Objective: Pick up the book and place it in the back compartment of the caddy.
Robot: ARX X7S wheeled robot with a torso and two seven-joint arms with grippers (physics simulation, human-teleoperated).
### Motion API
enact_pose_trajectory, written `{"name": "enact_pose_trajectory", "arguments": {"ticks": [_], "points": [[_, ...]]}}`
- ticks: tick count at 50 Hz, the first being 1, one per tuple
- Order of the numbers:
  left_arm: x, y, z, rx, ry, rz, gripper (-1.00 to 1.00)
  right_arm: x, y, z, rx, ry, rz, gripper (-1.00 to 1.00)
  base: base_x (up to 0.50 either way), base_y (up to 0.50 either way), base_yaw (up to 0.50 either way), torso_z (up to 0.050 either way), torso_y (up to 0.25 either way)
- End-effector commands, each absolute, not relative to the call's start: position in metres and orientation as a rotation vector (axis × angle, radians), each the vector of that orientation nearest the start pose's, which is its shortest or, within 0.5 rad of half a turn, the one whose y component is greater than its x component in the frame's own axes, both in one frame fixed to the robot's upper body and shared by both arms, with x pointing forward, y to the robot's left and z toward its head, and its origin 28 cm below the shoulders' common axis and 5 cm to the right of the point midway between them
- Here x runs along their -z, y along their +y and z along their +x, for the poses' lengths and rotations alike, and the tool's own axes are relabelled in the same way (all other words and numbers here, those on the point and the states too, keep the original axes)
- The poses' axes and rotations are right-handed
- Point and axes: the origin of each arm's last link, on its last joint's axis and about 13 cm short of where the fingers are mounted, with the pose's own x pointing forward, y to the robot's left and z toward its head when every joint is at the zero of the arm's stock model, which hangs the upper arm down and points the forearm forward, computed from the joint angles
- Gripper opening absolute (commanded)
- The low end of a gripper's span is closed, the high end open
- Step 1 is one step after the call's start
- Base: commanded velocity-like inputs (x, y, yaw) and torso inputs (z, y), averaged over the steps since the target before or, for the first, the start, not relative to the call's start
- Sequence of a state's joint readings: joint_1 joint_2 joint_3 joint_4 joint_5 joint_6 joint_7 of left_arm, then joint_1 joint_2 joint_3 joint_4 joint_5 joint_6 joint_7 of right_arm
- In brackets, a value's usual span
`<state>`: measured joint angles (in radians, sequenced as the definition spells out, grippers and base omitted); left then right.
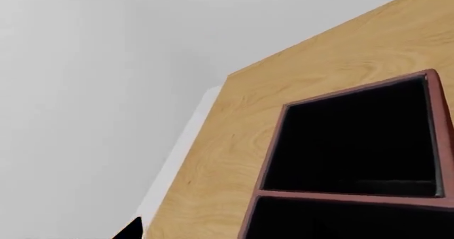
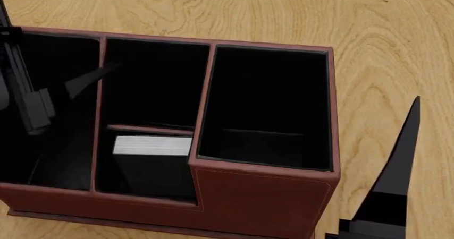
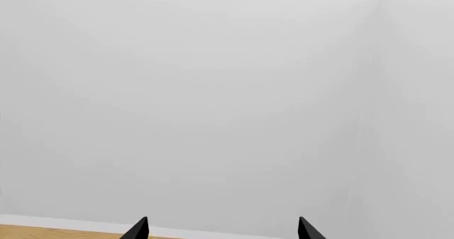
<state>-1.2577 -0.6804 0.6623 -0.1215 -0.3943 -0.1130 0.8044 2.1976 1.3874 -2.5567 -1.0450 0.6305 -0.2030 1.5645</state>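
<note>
Your book [image 2: 152,145] stood inside the caddy [image 2: 262,196] — in its small front compartment [image 2: 145,167]; your right gripper [image 3: 222,229] gaped empty, left gripper's state unreadable.

caddy [image 2: 262,196] dark red-brown, pale stitching along edges, black lining inside all cells; book [image 2: 152,162] black cover, white-grey page edges; desk [image 2: 369,32] light tan wood, wavy grain; right gripper [image 3: 223,229] fingertips black; wall [image 3: 212,90] plain pale grey
</note>
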Motion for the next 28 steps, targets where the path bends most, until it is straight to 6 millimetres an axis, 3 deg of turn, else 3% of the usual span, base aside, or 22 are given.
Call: {"name": "enact_pose_trajectory", "arguments": {"ticks": [1,28], "points": [[-0.336,0.297,0.339,0.869,-0.478,0.774,1.00,-0.238,-0.138,0.125,0.175,-0.632,-0.187,1.00,0.00,0.00,0.00,0.000,0.000],[-0.339,0.321,0.313,0.642,-0.565,0.680,1.00,-0.243,-0.139,0.125,0.168,-0.647,-0.194,1.00,0.00,0.00,0.00,0.000,0.000]]}}
